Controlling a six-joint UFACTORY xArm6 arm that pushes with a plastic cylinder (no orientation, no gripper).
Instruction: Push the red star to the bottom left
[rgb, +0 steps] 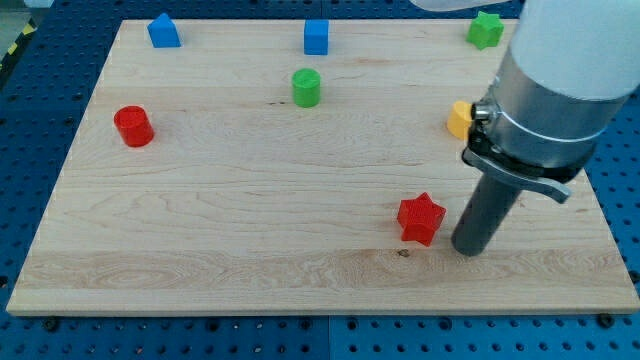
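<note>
The red star (420, 218) lies on the wooden board (230, 230) at the view's lower right. My tip (469, 249) rests on the board just right of the star and slightly below it, with a small gap between them. The dark rod rises from the tip to the grey arm body at the view's upper right.
A red cylinder (133, 126) sits at the left. A green cylinder (306, 88) is at top centre. A blue house-shaped block (163, 31) and a blue cube (316, 37) lie along the top edge. A green star (485, 30) is at top right. A yellow block (459, 119) is partly hidden behind the arm.
</note>
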